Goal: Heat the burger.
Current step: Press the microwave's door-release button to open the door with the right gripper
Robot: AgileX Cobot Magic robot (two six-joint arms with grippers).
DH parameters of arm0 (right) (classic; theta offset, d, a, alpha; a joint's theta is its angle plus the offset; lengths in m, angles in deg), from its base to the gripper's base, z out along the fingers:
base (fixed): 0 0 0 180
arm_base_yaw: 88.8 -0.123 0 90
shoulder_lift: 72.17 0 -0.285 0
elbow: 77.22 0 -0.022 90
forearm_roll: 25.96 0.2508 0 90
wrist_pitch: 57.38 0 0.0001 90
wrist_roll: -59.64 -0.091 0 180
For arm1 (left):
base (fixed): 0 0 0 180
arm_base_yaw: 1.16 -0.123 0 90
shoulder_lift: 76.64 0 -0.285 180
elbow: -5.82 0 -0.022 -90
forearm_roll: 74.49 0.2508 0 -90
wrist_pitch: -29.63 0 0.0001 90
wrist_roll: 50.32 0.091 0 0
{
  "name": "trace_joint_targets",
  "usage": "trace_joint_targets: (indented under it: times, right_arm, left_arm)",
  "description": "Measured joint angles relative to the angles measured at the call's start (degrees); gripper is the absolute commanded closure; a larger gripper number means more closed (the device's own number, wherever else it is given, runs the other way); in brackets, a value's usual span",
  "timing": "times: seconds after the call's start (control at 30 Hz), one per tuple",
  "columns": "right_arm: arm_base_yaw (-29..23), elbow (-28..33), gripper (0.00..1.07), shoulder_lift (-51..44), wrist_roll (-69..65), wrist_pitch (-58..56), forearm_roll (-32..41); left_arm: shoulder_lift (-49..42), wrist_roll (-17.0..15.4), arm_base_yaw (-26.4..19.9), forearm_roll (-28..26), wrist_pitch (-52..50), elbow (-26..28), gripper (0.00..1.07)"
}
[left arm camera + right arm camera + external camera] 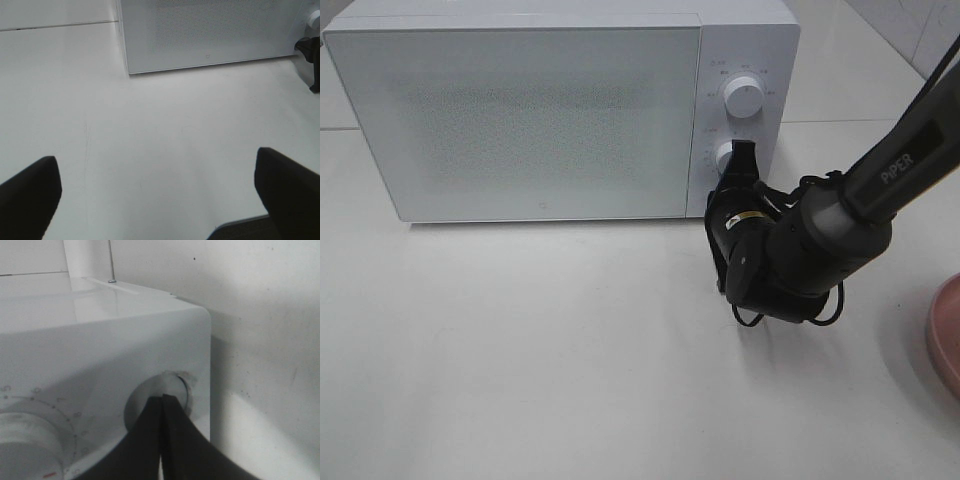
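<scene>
Microwave (520, 120) door closed, burger out of sight, probably inside. Right gripper (744, 152) jaws pinched together at lower knob (722, 158); left gripper (156, 160) jaws spread above bench (150, 125). Timer setting likely remains.

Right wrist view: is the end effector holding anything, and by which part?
Nothing visibly held: the right end effector is shut, tips at the microwave's lower knob.
</scene>
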Motion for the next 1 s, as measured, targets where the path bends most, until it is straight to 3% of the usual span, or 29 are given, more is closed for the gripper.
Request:
trace_joint_targets:
  times: [0.53,1.0]
  right_arm:
    - [-0.7,-4.8,1.07,2.0,1.2,0.4,7.6]
    - [-0.9,-5.0,1.07,1.3,2.9,-1.7,8.4]
  left_arm:
    - [0.0,0.0,0.0,0.0,0.0,0.0,0.09]
    - [0.0,0.0,0.0,0.0,0.0,0.0,0.09]
